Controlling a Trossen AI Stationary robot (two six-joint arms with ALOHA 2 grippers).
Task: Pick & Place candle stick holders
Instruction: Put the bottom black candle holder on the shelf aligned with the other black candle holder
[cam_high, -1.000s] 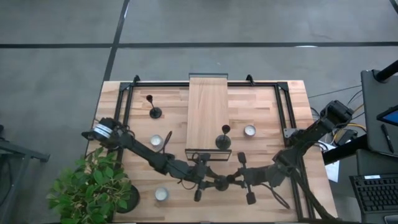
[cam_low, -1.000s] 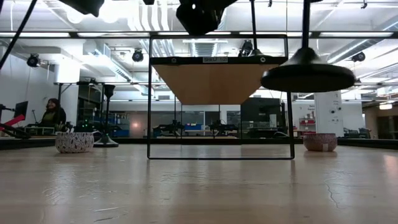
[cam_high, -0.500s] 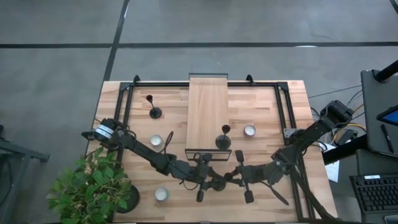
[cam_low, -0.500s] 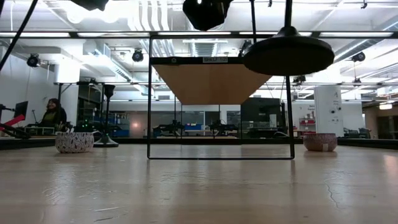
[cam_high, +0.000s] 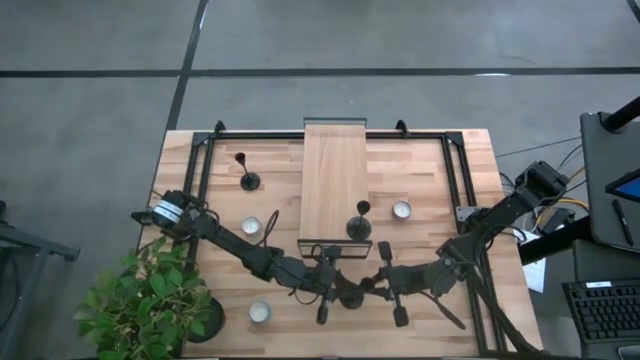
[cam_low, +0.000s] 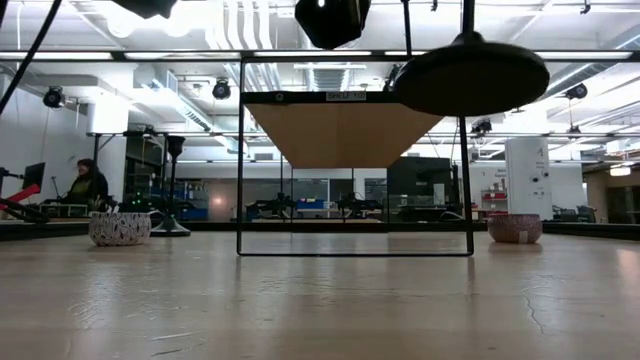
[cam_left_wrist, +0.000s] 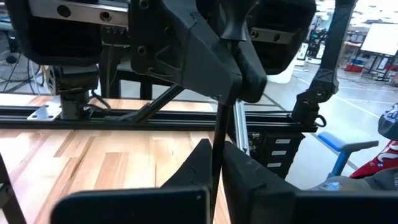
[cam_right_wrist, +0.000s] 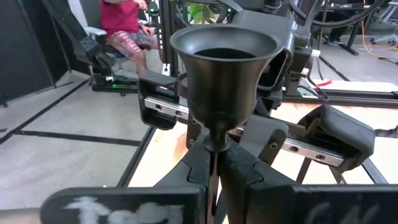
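Observation:
One matt black candle stick holder (cam_low: 470, 75) hangs upright near the table's near edge, between my two grippers; its cup (cam_right_wrist: 224, 68) shows in the right wrist view. My left gripper (cam_high: 338, 292) and my right gripper (cam_high: 372, 288) face each other, both shut on its stem. A second holder (cam_high: 246, 178) stands on its disc base on the table at the far left. A third holder (cam_high: 360, 226) stands on the near end of the raised wooden board (cam_high: 335, 170). My left gripper pinches the thin stem (cam_left_wrist: 216, 155) between its two fingers, coming level from the table's left and lying across the stem. The holder is upright and lifted clear; its disc base (cam_low: 470, 75) hangs well above the table. My right gripper pinches the stem just below the cup (cam_right_wrist: 213, 158) between its two fingers, coming level from the table's right, across the stem. The cup stands upright above the fingers.
The board rests on a black metal frame (cam_high: 455, 170) that runs along the far edge and down both sides of the table. Three small white tealight cups (cam_high: 250, 227) (cam_high: 401, 210) (cam_high: 259, 312) stand on the table. A potted plant (cam_high: 150, 300) is at the near left corner. A person sits in the room beyond.
The held holder has risen: in the low view its disc base has gone up and a little toward the picture's left. My right gripper has shifted slightly toward the table's left with it. The holder stays upright.

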